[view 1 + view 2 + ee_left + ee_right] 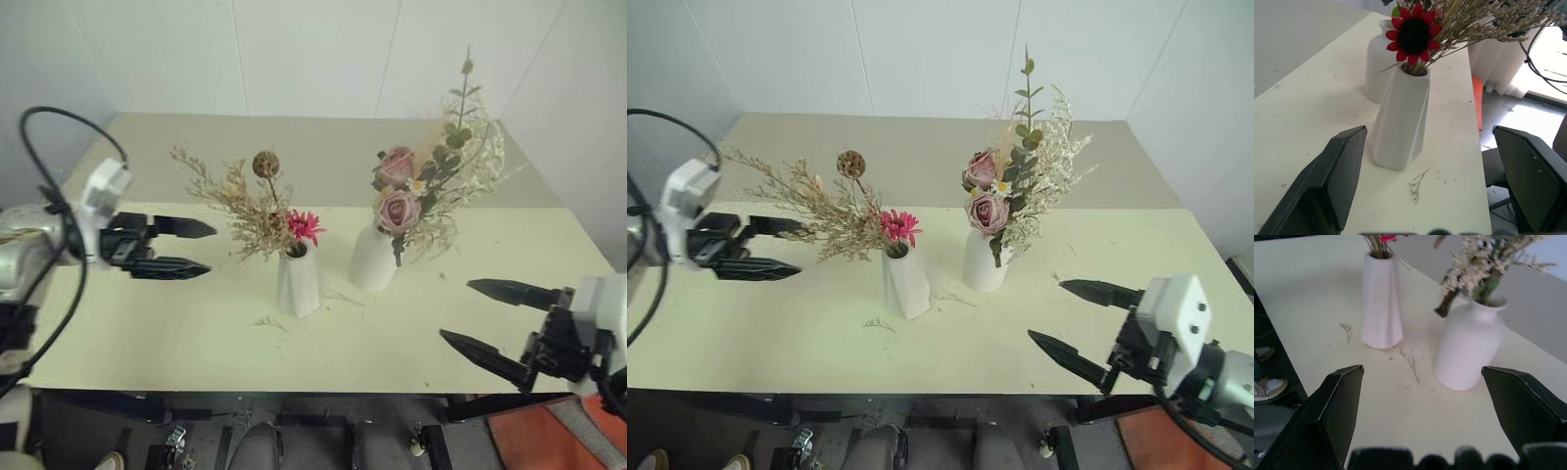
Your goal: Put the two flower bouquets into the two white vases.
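Pale table (147, 333) against white walls (313, 49); both vases filled; left gripper (184, 247), right gripper (490, 318) spread, empty

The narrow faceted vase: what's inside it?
The narrow faceted vase holds the slim bouquet: a magenta flower, beige dried sprigs and a brown seed head stick out of its mouth. The stems' lower ends are hidden by the vase wall.
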Controlling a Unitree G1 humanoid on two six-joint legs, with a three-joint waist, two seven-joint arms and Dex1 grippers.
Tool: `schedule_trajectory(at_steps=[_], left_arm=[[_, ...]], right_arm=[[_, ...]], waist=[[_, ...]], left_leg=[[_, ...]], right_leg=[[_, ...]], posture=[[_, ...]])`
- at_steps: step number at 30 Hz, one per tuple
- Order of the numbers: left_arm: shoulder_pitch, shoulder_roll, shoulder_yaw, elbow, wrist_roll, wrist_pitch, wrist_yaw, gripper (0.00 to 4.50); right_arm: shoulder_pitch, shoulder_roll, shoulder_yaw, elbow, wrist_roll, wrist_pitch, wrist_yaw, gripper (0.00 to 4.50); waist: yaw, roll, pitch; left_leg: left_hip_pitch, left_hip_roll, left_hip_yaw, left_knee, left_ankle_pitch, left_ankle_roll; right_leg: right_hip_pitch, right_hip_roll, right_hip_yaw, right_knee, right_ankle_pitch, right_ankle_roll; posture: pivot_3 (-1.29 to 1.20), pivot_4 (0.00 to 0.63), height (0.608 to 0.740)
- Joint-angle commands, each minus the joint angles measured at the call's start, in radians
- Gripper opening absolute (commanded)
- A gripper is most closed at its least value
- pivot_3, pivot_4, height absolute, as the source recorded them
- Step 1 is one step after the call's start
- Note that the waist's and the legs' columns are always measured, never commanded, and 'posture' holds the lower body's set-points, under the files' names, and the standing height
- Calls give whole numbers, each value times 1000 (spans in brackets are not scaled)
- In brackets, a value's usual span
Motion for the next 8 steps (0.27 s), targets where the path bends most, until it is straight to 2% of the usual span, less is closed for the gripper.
schedule_trajectory(at_steps=[1, 5, 8], left_arm=[[64, 48, 105, -53, -61, 33, -7, 4482], [153, 50, 211, -120, -79, 84, 10, 4482], [179, 40, 262, -146, -84, 109, 42, 4482]], right_arm=[[53, -23, -143, 41, -9, -27, 103, 4500], [53, -68, -228, 121, 4, -17, 182, 4500], [23, -107, -228, 166, 3, -17, 222, 4500]], waist=[[4, 0, 0], [4, 0, 0], [3, 0, 0]], left_leg=[[0, 0, 0, 0, 0, 0], [2, 1, 1, 0, 0, 0], [2, 2, 1, 0, 0, 0]], right_leg=[[0, 0, 0, 0, 0, 0], [1, 0, 0, 0, -1, 0], [1, 1, 0, 0, -3, 5]], posture=[[0, 150, 740], [0, 150, 740], [0, 150, 740]])
